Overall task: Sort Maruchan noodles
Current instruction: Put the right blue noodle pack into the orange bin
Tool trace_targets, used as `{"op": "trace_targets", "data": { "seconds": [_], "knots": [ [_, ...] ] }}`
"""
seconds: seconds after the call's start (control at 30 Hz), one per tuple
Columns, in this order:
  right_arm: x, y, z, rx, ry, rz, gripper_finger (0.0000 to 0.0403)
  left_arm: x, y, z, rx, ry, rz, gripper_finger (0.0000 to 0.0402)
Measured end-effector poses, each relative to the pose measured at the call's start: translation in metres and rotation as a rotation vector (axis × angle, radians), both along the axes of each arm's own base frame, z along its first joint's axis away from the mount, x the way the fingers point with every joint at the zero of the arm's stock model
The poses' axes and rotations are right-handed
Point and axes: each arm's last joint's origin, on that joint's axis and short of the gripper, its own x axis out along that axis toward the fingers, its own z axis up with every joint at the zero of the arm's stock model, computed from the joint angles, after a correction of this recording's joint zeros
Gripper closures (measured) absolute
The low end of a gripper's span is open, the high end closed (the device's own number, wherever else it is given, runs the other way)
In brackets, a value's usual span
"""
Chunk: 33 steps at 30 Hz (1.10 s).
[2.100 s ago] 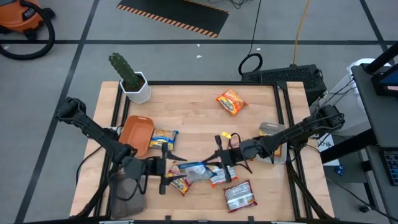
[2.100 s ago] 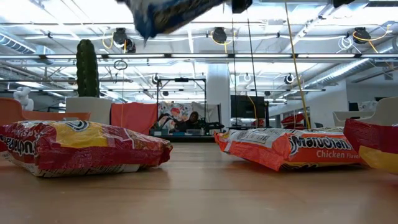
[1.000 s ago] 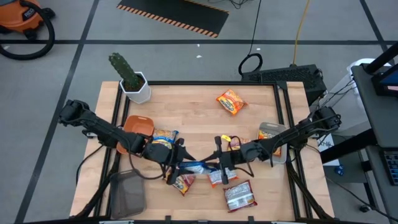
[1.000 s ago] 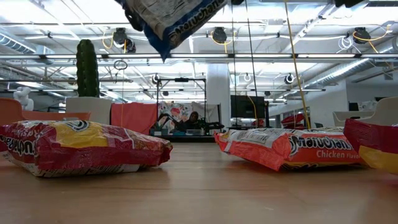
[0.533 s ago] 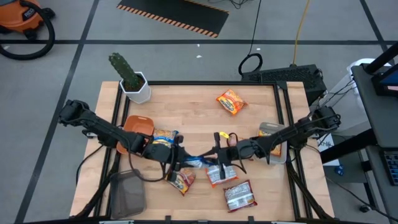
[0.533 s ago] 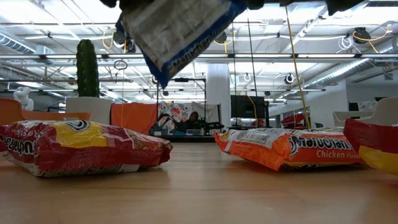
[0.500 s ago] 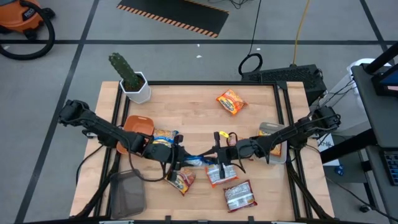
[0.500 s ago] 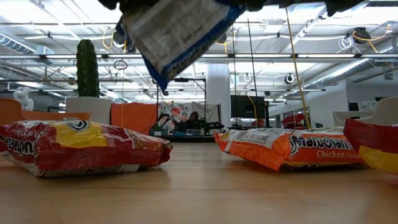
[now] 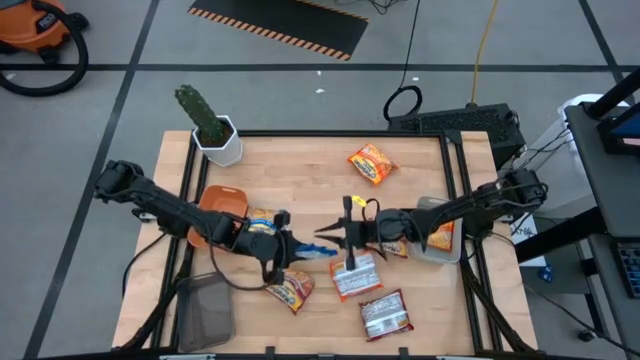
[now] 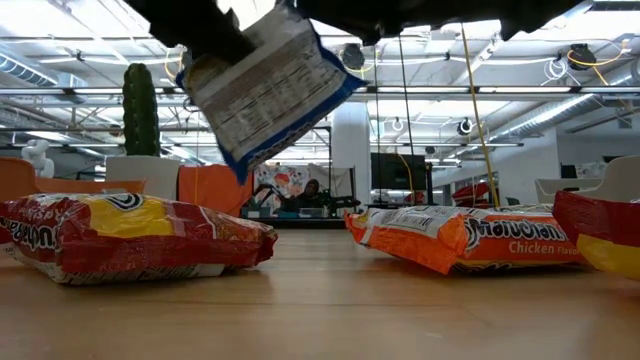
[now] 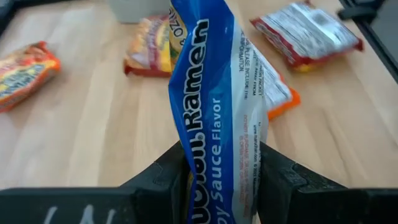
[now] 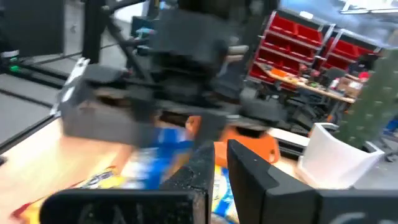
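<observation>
Blue-white noodle packet (image 11: 217, 112), long axis tilted upright, pinched by left hand (image 11: 221, 180), right hand (image 12: 221, 163) parted.

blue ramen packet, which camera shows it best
The left wrist view: the blue ramen packet fills the picture, clamped in the left tool. The low view shows its printed back, the high view a sliver, the right wrist view a blur.

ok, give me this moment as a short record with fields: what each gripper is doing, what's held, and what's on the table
left gripper: shut on the blue-white packet, lifted above the table
right gripper: mid-table, just off that packet, holding nothing, fingers slightly apart
on table: orange packet at the back, red-white packet at the front
other: orange bowl, potted cactus
</observation>
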Motion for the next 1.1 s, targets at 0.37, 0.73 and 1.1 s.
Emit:
{"op": "trace_targets", "data": {
  "seconds": [0.37,0.73,1.1],
  "knots": [
    [-0.004,-0.010,0.010,0.002,-0.013,-0.030,0.0362,-0.017,-0.012,-0.009,0.142,0.092,0.069,0.0265],
    [-0.004,-0.027,0.008,0.050,0.028,-0.087,0.0362,-0.031,-0.016,-0.015,0.288,0.163,0.123,0.0265],
    [-0.004,-0.039,0.001,0.063,0.102,-0.129,0.0362,-0.048,0.008,-0.012,0.430,0.238,0.323,0.0266]
  ]
}}
